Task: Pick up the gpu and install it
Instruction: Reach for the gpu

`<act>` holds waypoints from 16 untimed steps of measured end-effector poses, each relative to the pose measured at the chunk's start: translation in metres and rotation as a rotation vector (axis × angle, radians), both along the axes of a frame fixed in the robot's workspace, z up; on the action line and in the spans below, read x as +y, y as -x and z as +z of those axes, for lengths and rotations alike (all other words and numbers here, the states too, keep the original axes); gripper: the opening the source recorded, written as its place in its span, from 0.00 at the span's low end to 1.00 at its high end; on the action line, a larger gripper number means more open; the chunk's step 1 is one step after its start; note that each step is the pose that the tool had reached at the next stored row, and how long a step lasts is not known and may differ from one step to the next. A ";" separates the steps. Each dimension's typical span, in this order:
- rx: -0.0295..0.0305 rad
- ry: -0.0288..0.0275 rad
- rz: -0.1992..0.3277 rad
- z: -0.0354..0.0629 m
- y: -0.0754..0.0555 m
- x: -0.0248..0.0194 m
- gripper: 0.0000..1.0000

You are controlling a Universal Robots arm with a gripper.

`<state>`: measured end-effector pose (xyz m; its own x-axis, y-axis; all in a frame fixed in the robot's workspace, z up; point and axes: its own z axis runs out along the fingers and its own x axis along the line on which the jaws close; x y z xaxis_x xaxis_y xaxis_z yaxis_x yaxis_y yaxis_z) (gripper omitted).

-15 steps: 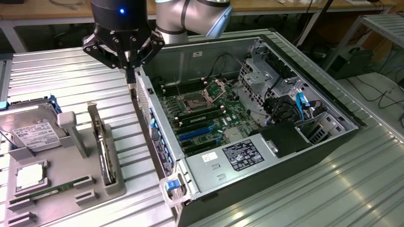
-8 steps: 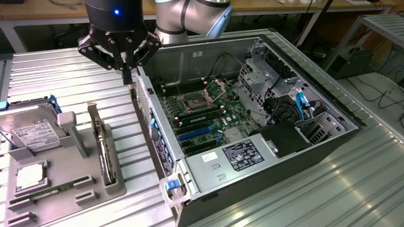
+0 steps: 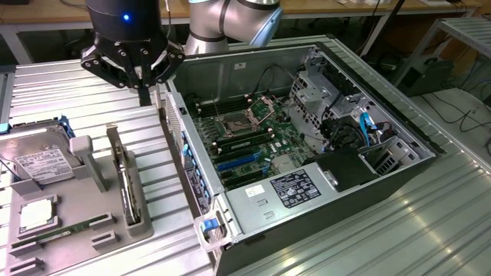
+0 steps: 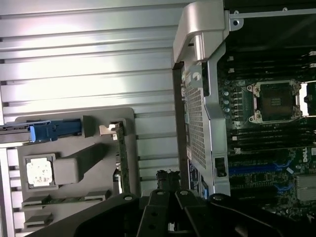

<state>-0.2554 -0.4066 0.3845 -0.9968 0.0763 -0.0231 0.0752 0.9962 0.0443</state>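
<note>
**Card not yet lifted, pincer shut and empty**

The job looks barely begun. The gpu (image 3: 123,172) stands on its edge in a slotted holder of the grey parts tray (image 3: 77,198). That puts it outside the open computer case (image 3: 238,72), beside the case's rear panel on the exterior view's left. Inside the case, the motherboard (image 3: 245,144) shows its blue expansion slots (image 3: 238,164) bare, so by my reading nothing has been installed. Both the lift and the seating are left to do.

The gripper (image 3: 144,98) hangs above the ribbed metal table, just outside the case's rear panel near its far corner. Its fingers are pressed together and hold nothing. The gpu sits lower than the gripper and farther along the same panel toward the case's near end. The two are clearly apart and do not touch. In the wrist view the card's thin green edge (image 4: 121,158) shows upright in the tray, to one side of the case's perforated rear panel.
</note>
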 end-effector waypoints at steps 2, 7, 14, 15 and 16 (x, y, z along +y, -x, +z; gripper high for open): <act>0.0000 0.0000 0.000 -0.0001 0.005 -0.0004 0.11; 0.0001 0.0001 0.008 -0.0003 0.011 -0.0015 0.11; 0.0000 0.0000 0.067 -0.0010 0.015 -0.0022 0.11; 0.0001 0.0001 0.075 -0.0010 0.015 -0.0022 0.11; 0.0001 0.0001 0.085 -0.0010 0.017 -0.0022 0.11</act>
<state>-0.2721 -0.4088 0.3834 -0.9997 -0.0087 -0.0230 -0.0097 0.9990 0.0442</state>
